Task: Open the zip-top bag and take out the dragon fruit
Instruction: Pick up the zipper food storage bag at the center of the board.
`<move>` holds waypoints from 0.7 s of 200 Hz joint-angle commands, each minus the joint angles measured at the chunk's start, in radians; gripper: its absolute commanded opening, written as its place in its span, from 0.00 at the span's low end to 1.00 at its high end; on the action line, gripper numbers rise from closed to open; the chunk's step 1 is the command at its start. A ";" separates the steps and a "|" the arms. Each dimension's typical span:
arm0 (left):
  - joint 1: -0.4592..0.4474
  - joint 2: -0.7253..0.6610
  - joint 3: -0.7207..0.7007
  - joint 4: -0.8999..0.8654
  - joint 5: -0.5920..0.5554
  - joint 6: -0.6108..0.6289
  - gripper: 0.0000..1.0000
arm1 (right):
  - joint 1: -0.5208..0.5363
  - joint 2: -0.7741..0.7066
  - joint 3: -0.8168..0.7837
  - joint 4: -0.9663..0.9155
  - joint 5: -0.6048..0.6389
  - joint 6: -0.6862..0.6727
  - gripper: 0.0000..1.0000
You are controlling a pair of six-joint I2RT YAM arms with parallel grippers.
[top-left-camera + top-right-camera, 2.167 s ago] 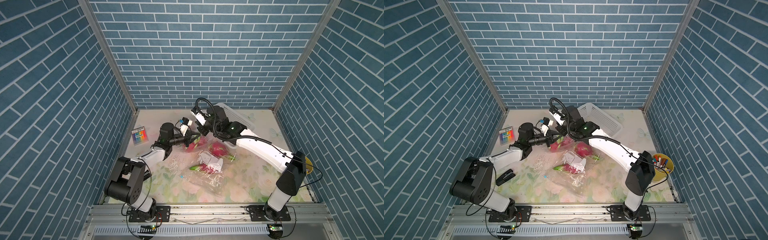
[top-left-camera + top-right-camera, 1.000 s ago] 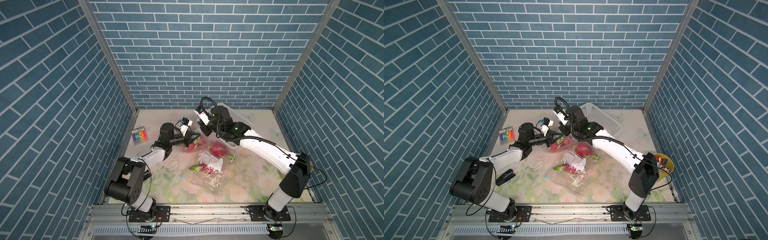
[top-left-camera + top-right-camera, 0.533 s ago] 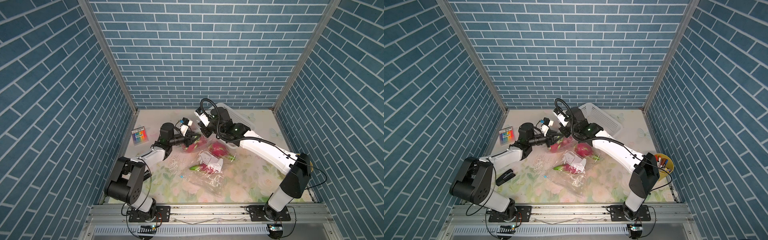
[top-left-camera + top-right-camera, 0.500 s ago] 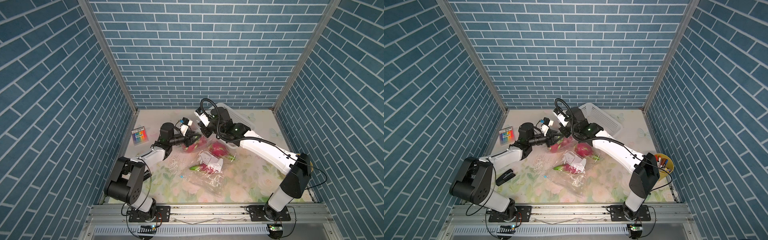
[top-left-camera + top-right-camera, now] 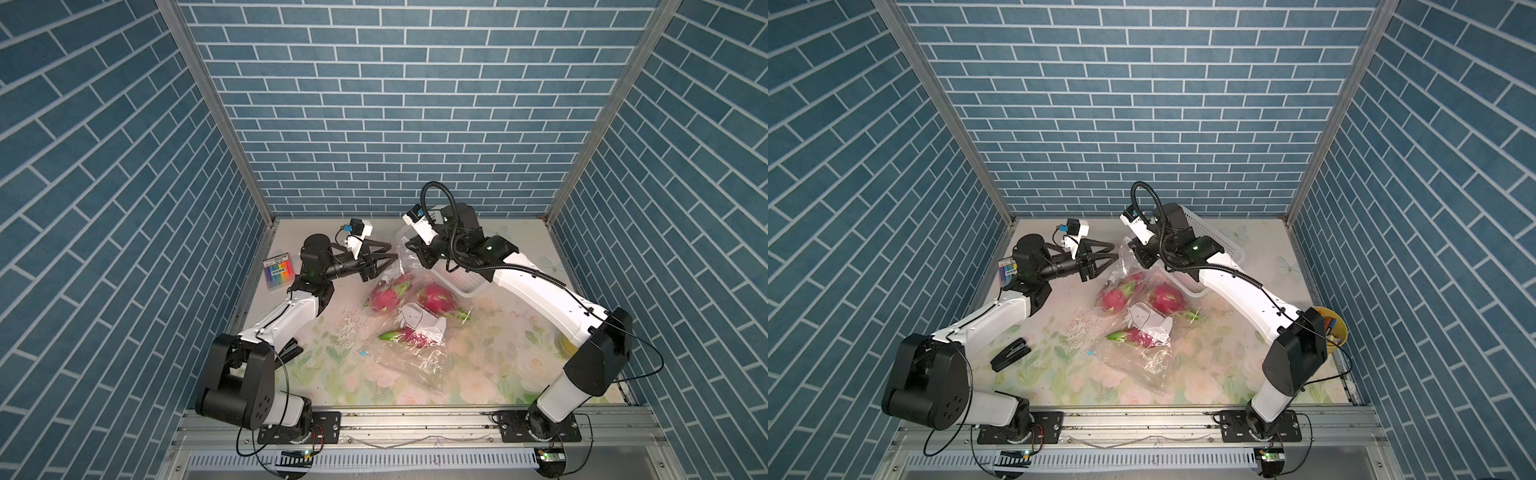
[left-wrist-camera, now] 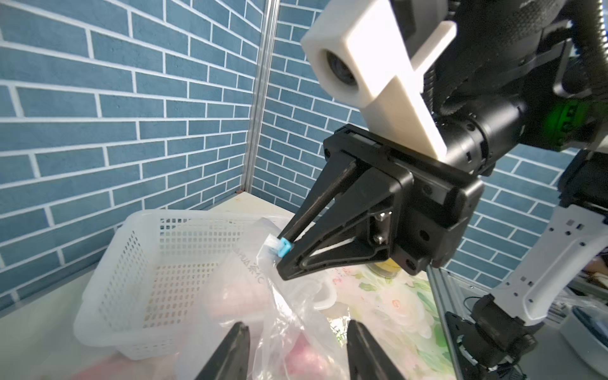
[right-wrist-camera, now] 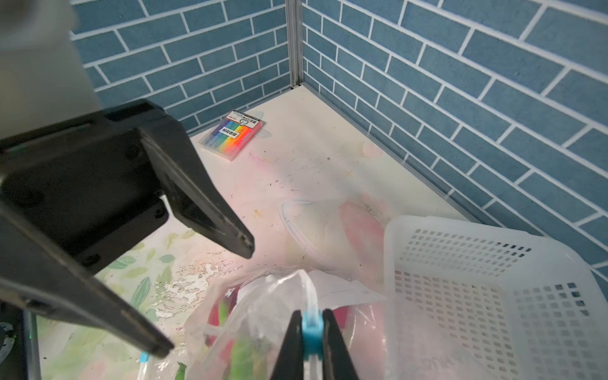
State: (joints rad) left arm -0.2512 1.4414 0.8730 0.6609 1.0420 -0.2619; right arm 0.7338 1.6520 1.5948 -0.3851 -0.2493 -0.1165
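While the right gripper [image 7: 311, 314] pinches the blue slider [image 7: 311, 330] of the zip-top bag [image 5: 411, 361], the left gripper [image 6: 297, 327] gapes alongside

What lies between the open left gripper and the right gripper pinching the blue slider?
Only clear, crumpled plastic of the zip-top bag lies between the left gripper and the right gripper; the left wrist view shows this.

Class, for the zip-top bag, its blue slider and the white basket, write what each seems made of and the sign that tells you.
Zip-top bag: thin clear plastic film, glossy; it crinkles and a dragon fruit shows through.
Blue slider: probably hard moulded plastic, opaque, matt.
White basket: stiff, slightly translucent plastic, judging by its moulded grid of holes.
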 commanded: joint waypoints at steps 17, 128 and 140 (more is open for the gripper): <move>-0.005 0.034 0.035 0.145 0.078 -0.106 0.51 | 0.001 -0.032 -0.002 -0.002 -0.064 -0.011 0.05; -0.058 0.125 0.104 0.156 0.095 -0.125 0.18 | 0.002 -0.049 -0.044 0.050 -0.073 0.000 0.05; -0.060 0.123 0.102 0.148 0.090 -0.120 0.17 | 0.002 -0.051 -0.047 0.051 -0.073 -0.002 0.05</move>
State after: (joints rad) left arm -0.3004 1.5604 0.9600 0.8059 1.1133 -0.3897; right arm 0.7330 1.6451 1.5581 -0.3702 -0.3069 -0.1101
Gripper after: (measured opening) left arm 0.179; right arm 0.103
